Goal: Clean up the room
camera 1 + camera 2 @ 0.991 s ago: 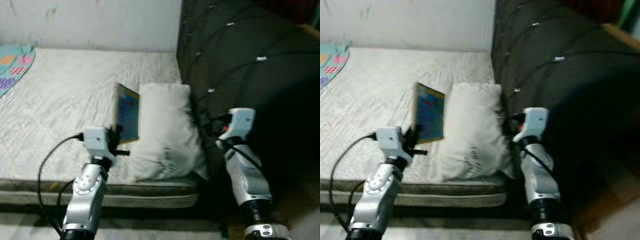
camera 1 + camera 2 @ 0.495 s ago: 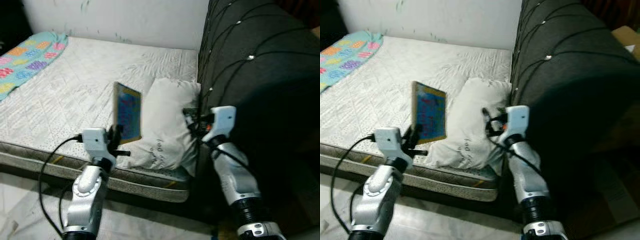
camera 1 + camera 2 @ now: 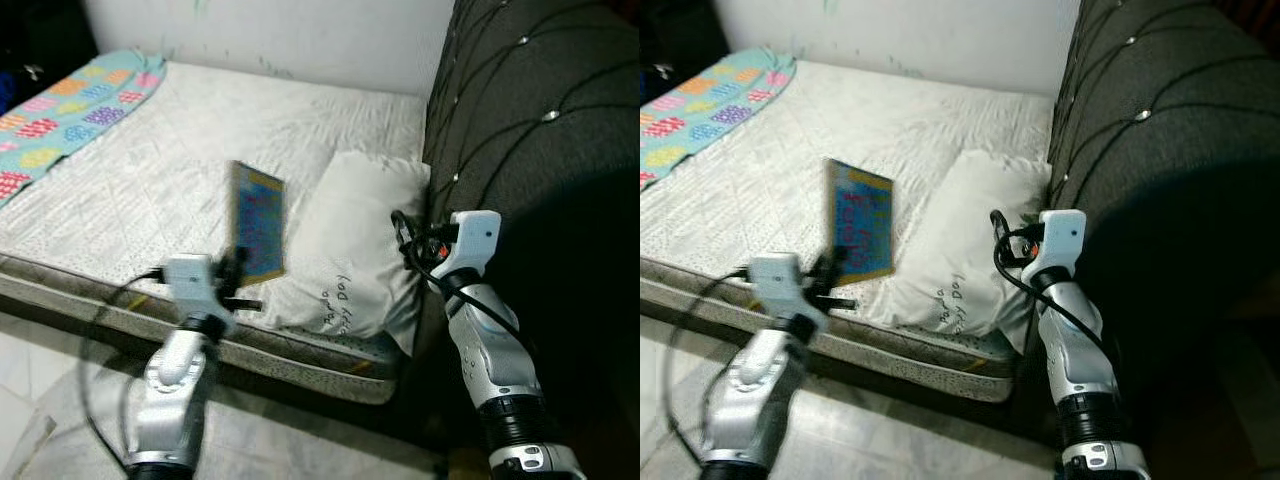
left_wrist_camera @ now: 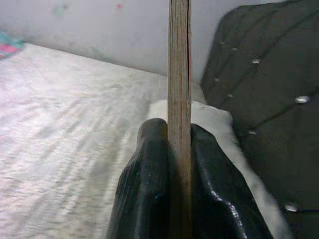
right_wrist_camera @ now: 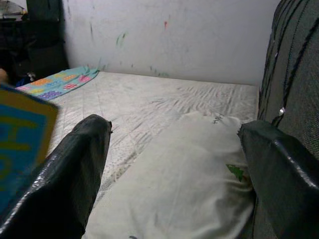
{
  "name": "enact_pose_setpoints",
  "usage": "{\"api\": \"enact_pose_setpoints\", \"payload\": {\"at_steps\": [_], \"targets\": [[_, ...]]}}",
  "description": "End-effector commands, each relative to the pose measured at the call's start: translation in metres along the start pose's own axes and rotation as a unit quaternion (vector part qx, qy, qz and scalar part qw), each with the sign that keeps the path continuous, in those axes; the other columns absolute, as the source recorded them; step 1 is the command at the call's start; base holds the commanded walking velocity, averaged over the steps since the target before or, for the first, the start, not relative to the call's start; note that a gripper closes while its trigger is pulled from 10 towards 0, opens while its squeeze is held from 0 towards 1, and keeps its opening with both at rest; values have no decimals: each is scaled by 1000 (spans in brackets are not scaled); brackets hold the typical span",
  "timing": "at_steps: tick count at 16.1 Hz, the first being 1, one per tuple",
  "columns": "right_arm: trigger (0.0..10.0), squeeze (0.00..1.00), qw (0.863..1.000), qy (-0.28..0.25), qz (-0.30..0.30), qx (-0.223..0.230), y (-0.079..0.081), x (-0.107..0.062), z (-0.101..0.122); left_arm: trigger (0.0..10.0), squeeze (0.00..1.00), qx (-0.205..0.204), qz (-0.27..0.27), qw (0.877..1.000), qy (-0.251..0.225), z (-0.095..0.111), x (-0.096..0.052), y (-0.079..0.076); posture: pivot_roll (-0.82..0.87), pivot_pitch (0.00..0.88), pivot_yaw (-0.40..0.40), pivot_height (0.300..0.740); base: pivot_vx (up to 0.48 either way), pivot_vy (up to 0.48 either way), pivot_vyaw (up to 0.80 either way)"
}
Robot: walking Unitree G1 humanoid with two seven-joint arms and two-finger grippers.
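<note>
Book (image 3: pixel 257 222): thin, blue cover w/ yellowish edge, held upright above the front part of the bed (image 3: pixel 150 190), just beside the white pillow (image 3: pixel 352 250). Left gripper (image 3: pixel 232 282) has it by the lower edge; in left wrist view the book (image 4: pixel 179 99) runs edge-on between the two black fingers (image 4: pixel 144 189), jaws pinching it from both sides. Cover print is blurred, lettering not readable.

Pillow lies at the head end of the mattress, against the dark tufted headboard (image 3: pixel 540 120). Dark print on its lower face, with "Panda" and "Day" readable. Small green mark on it in right wrist view (image 5: pixel 234 172).

Right gripper (image 5: pixel 174 164) is raised near the pillow's headboard-side edge, not touching anything; jaws spread wide, the pillow (image 5: pixel 189 184) visible between the two fingers (image 5: pixel 75 174). Right arm's white wrist housing (image 3: pixel 472 240) sits close to the headboard, black cable looped at it.

Bed: pale quilted mattress, front edge over light tiled floor (image 3: pixel 60 400). Colourful patterned blanket (image 3: pixel 70 105) at the far corner, well apart from the book. White wall (image 3: pixel 270 35) behind, a few coloured smudges. Head views slightly blurred.
</note>
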State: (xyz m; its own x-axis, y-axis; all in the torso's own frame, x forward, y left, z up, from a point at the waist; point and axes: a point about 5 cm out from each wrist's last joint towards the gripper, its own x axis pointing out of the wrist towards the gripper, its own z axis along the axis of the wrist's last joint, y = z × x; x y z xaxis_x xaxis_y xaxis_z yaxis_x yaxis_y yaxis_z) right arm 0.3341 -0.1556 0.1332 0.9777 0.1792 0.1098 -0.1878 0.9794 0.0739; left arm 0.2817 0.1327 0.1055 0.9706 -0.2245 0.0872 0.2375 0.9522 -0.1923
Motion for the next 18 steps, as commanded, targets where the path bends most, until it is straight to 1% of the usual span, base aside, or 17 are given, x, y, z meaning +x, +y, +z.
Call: {"api": "enact_pose_setpoints", "payload": {"at_steps": [1,4,5,12,14,16,18], "targets": [[10000,0,999,10,-37,2,-19,-5,-2,10000,0,3,-13,999,-30,12,4,-3,-51,0,21,740,0,0,0],[10000,0,999,10,-37,3,-19,-4,-2,10000,0,-10,-3,1000,-22,10,4,-2,-52,0,20,740,0,0,0],[10000,0,999,10,-37,3,-19,-4,-2,10000,0,-11,-3,1000,-22,10,5,-2,-52,0,20,740,0,289,0],[10000,0,999,13,-39,1,-20,-5,-3,10000,0,-10,-3,1000,-24,10,5,-2,-54,0,18,740,0,460,0],[10000,0,999,13,-39,0,-20,-5,-3,10000,0,-11,0,1000,-27,11,5,-2,-55,0,16,740,0,0,0],[10000,0,999,13,-39,0,-20,-5,-3,10000,0,-9,-18,999,-37,13,3,-5,-54,0,16,740,0,0,0],[10000,0,999,15,-37,3,-19,-5,-4,10000,0,-18,-32,998,-43,15,3,-7,-54,0,16,740,137,0,0]]}}
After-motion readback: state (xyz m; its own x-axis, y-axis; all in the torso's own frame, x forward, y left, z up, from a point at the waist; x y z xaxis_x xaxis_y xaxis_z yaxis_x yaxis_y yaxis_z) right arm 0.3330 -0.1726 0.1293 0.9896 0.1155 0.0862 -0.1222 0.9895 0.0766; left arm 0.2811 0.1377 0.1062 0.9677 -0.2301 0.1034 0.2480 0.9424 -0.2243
